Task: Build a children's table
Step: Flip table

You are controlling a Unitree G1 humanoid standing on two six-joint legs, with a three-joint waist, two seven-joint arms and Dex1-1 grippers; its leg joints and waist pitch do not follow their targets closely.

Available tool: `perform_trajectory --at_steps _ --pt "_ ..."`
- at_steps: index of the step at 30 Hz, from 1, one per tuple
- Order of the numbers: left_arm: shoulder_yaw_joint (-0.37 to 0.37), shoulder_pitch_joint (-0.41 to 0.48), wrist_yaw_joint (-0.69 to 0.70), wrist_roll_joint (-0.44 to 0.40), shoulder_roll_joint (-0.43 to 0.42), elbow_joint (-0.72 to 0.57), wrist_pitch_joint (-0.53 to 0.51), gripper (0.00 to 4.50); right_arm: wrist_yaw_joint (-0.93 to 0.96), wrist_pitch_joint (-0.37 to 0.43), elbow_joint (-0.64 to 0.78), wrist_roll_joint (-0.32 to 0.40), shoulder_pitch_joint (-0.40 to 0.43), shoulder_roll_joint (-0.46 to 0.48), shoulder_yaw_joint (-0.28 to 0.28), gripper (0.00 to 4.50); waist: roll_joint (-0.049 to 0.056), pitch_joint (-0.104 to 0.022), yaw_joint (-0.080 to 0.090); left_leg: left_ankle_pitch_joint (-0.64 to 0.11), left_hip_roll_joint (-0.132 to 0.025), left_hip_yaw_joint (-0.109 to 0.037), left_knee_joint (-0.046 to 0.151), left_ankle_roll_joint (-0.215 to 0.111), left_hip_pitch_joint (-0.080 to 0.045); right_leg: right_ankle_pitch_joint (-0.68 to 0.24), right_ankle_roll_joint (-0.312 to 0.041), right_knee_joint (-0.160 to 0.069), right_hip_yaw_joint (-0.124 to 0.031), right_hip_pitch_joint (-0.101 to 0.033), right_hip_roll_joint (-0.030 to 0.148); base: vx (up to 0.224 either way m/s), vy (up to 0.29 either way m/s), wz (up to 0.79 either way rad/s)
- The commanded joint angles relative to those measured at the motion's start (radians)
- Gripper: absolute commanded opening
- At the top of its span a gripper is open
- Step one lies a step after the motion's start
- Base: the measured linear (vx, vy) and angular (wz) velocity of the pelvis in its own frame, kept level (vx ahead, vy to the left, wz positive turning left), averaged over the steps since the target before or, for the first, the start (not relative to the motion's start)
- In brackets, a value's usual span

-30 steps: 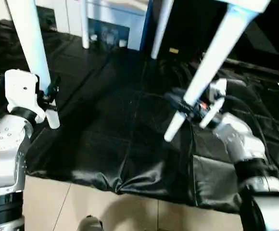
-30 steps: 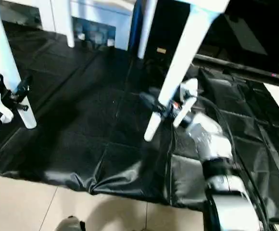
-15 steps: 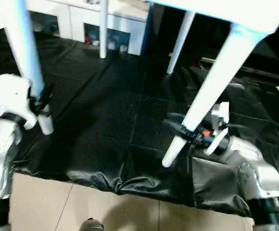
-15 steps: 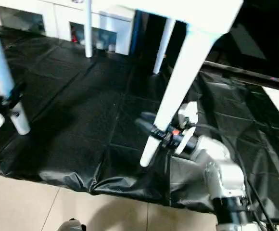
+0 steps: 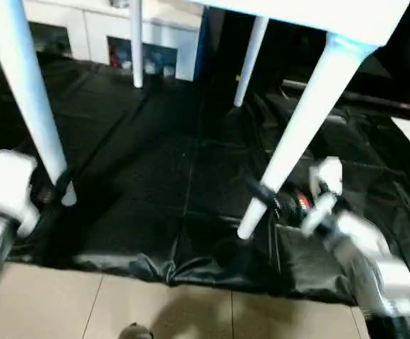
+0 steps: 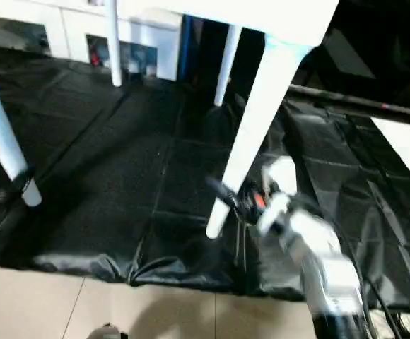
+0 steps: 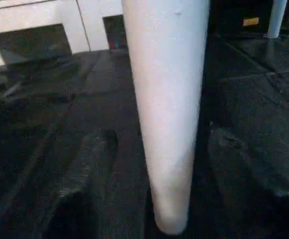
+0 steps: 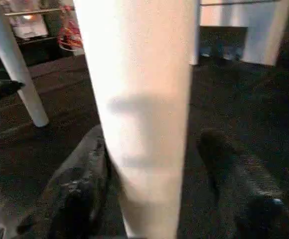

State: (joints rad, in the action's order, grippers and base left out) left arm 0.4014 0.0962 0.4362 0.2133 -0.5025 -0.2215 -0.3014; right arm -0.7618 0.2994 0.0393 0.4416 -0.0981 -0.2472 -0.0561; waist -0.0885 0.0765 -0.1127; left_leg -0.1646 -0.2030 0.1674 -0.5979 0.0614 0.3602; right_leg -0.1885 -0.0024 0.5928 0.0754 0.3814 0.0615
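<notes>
With the left gripper (image 5: 56, 189) clamped on one table leg (image 5: 28, 99) and the right gripper (image 5: 272, 200) on another leg (image 5: 297, 131), lower both feet level onto the black mat (image 5: 162, 176) toward 6 o'clock.

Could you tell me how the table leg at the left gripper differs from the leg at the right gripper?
The left-hand leg slants with its foot toward picture right, while the right-hand leg slants the other way, with its foot nearer the robot. The left-hand leg's foot sits a little back from the black sheet's front edge at picture left; the right-hand leg's foot is right of centre. Both are white, round and tapered, each with a gripper near its lower end.
</notes>
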Motion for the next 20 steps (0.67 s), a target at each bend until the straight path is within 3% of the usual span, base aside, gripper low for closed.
perform_trajectory --at_steps 1,2,4,5,6,8,9,10,11,12,13,14,15,16,17,18,20 --pt "0.023 0.044 0.011 0.034 0.032 -0.054 0.015 3.71 0.019 0.008 0.051 0.001 0.039 -0.01 -0.024 3.26 0.028 -0.041 0.009 -0.674 -0.034 -0.038 0.1 0.085 -0.042 -0.64 -0.06 -0.121 -0.032 0.009 0.089 0.0 0.0 0.0" --pt "0.027 0.071 0.01 0.032 0.041 -0.064 0.029 3.81 0.021 0.007 0.065 0.002 0.061 -0.009 -0.021 3.29 0.031 -0.039 0.009 -0.676 -0.036 -0.04 0.101 0.085 -0.042 -0.655 -0.054 -0.125 -0.03 0.007 0.091 0.0 0.0 0.0" --pt "0.036 0.189 0.01 0.042 0.091 -0.122 0.079 3.81 0.037 -0.001 0.131 0.006 0.166 -0.005 -0.016 3.29 0.023 -0.034 0.011 -0.677 -0.037 -0.044 0.104 0.079 -0.038 -0.721 -0.024 -0.14 -0.02 -0.002 0.097 0.0 0.0 0.0" --pt "0.035 0.191 0.01 0.043 0.092 -0.125 0.079 3.81 0.038 0.0 0.133 0.006 0.168 -0.005 -0.016 3.29 0.03 -0.033 0.012 -0.687 -0.039 -0.045 0.107 0.08 -0.04 -0.717 -0.023 -0.144 -0.017 -0.006 0.097 0.0 0.0 0.0" --pt "0.013 0.246 -0.002 0.066 0.135 -0.205 0.073 3.81 0.061 0.012 0.194 0.012 0.24 -0.008 -0.033 3.29 0.037 -0.028 0.018 -0.776 -0.051 -0.055 0.123 0.089 -0.048 -0.683 -0.017 -0.149 0.015 -0.018 0.085 0.0 0.0 0.0" --pt "-0.013 0.268 -0.026 0.077 0.166 -0.253 0.046 3.81 0.081 0.022 0.233 0.014 0.284 -0.011 -0.048 3.29 0.042 -0.024 0.019 -0.855 -0.065 -0.058 0.153 0.099 -0.035 -0.588 -0.03 -0.123 0.024 -0.036 0.066 0.0 0.0 0.0" --pt "-0.037 0.277 -0.052 0.084 0.197 -0.288 0.028 3.81 0.105 0.032 0.263 0.017 0.314 -0.009 -0.063 3.29 0.042 -0.02 -0.02 -0.982 -0.095 -0.028 0.239 0.104 0.055 -0.348 -0.054 0.068 0.016 -0.107 0.027 -0.067 -0.008 0.05" --pt "-0.048 0.279 -0.065 0.085 0.213 -0.292 0.016 3.81 0.121 0.018 0.265 0.003 0.323 -0.004 -0.069 3.29 0.05 -0.013 -0.057 -1.005 -0.082 0.013 0.254 0.111 0.079 -0.288 -0.06 0.109 0.018 -0.105 0.012 -0.067 -0.008 0.05" --pt "-0.057 0.278 -0.074 0.077 0.219 -0.293 0.015 3.81 0.131 0.008 0.265 -0.008 0.324 0.0 -0.072 3.29 0.032 -0.006 -0.065 -0.985 -0.078 0.033 0.259 0.08 0.082 -0.32 -0.04 0.149 -0.012 -0.093 0.006 -0.079 -0.065 0.16" --pt "-0.072 0.277 -0.089 0.063 0.229 -0.295 0.014 3.81 0.148 -0.01 0.265 -0.025 0.327 0.007 -0.078 3.29 -0.048 -0.011 -0.064 -0.727 -0.034 0.033 0.094 0.065 -0.033 -0.85 0.065 -0.001 -0.095 0.027 0.056 0.052 -0.129 0.14" --pt "-0.12 0.268 -0.128 0.015 0.257 -0.291 0.034 3.81 0.211 -0.05 0.263 -0.082 0.328 0.029 -0.081 3.29 -0.028 -0.01 -0.037 -0.231 0.023 -0.032 -0.098 0.016 -0.065 -1.202 0.065 -0.164 -0.163 0.098 0.164 0.052 -0.129 0.14" --pt "-0.12 0.268 -0.128 0.015 0.257 -0.291 0.034 3.81 0.211 -0.05 0.263 -0.082 0.328 0.029 -0.081 3.29 -0.022 -0.017 -0.044 -0.117 0.029 -0.062 -0.083 0.003 -0.01 -1.148 0.036 -0.148 -0.185 0.023 0.175 0.06 -0.076 -0.1" --pt "-0.139 0.263 -0.145 -0.017 0.264 -0.285 0.048 3.81 0.232 -0.041 0.262 -0.096 0.327 0.032 -0.076 3.29 -0.013 -0.027 -0.062 -0.141 -0.007 -0.057 -0.001 0.045 -0.007 -0.922 0.011 -0.101 -0.134 -0.009 0.141 0.0 0.0 0.0" --pt "-0.16 0.261 -0.154 -0.05 0.274 -0.283 0.059 3.81 0.25 -0.044 0.257 -0.115 0.332 0.033 -0.056 3.29 0.007 -0.037 -0.054 -0.338 -0.022 -0.052 0.053 0.073 -0.042 -0.657 -0.017 -0.055 -0.094 0.017 0.064 0.0 0.0 0.0" --pt "-0.16 0.261 -0.154 -0.05 0.274 -0.283 0.059 3.81 0.25 -0.044 0.257 -0.115 0.332 0.033 -0.056 3.29 0.009 -0.033 -0.048 -0.434 -0.027 -0.049 0.067 0.077 -0.048 -0.563 -0.035 -0.048 -0.089 0.024 0.048 -0.048 -0.019 0.23" --pt "-0.172 0.258 -0.169 -0.08 0.28 -0.291 0.073 3.81 0.256 -0.042 0.257 -0.104 0.336 0.041 -0.048 3.29 0.013 -0.04 -0.035 -0.492 -0.029 -0.052 0.093 0.054 -0.028 -0.416 -0.07 -0.048 -0.086 -0.012 0.052 -0.06 0.001 0.11" --pt "-0.18 0.253 -0.175 -0.091 0.273 -0.301 0.067 3.81 0.252 -0.032 0.264 -0.086 0.332 0.046 -0.045 3.29 0.019 -0.035 -0.031 -0.493 -0.028 -0.049 0.102 0.045 -0.021 -0.468 -0.059 -0.064 -0.086 -0.016 0.064 -0.03 0.0 0.06"
